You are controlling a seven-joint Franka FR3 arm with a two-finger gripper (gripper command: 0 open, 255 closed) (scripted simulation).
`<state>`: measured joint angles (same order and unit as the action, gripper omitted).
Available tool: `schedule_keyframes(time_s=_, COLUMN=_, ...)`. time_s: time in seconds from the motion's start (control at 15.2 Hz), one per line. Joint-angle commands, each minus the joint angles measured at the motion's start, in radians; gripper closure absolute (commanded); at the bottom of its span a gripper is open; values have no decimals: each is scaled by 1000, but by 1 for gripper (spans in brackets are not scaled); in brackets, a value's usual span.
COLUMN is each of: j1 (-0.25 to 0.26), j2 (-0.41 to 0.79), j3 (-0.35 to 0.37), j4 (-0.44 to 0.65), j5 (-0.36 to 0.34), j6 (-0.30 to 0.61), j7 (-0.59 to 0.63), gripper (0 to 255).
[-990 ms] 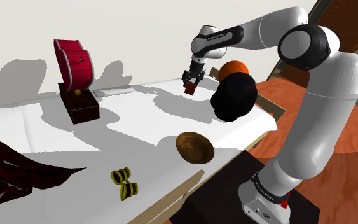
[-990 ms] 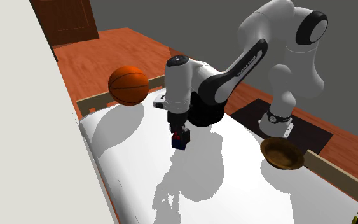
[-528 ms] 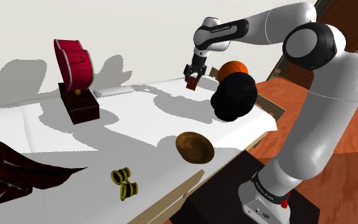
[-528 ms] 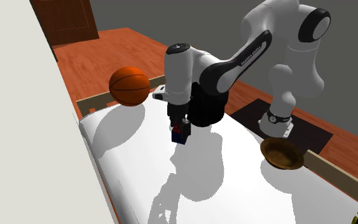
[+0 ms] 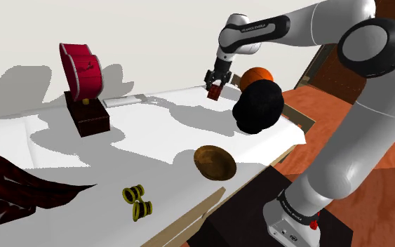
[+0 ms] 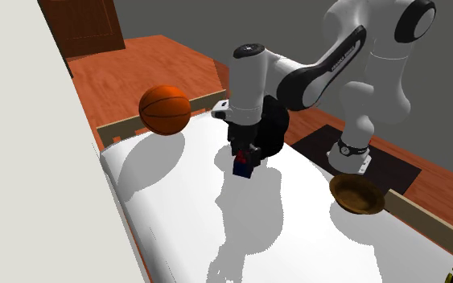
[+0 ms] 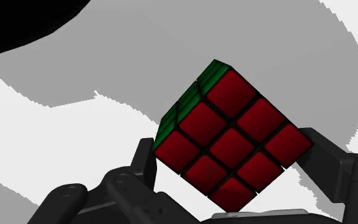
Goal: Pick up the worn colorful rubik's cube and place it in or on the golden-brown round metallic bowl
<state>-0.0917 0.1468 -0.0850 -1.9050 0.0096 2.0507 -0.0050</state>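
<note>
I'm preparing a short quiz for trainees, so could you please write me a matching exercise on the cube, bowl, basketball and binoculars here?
Things:
1. cube
2. bowl
3. basketball
4. binoculars

Descriptions:
A. orange
B. yellow and black
C. clasped by the gripper
D. empty, near the edge of the white surface

Pairs: 1-C, 2-D, 3-A, 4-B

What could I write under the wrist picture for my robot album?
Black gripper clasping the Rubik's cube, red face toward the camera, green face beside it, above a white surface.
</note>
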Motion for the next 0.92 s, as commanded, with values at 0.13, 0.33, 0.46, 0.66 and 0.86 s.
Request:
schedule_keyframes(time_s=0.13, j1=33, j2=-129, j3=23, j4=-163, j5=-13, j6=35, j7=61, gripper=255)
schedule_keyframes(time_s=0.33, j1=55, j2=-223, j3=46, j4=-272, j5=-18, j6=49, j7=109, gripper=255)
schedule_keyframes(time_s=0.46, j1=69, j2=-284, j3=64, j4=-339, j5=-17, j6=55, j7=142, gripper=255)
schedule_keyframes(time_s=0.66, j1=92, j2=-374, j3=94, j4=-432, j5=-12, j6=57, j7=191, gripper=255)
schedule_keyframes(time_s=0.86, j1=117, j2=-463, j3=129, j4=-515, j5=2, j6=52, j7=242, gripper=255)
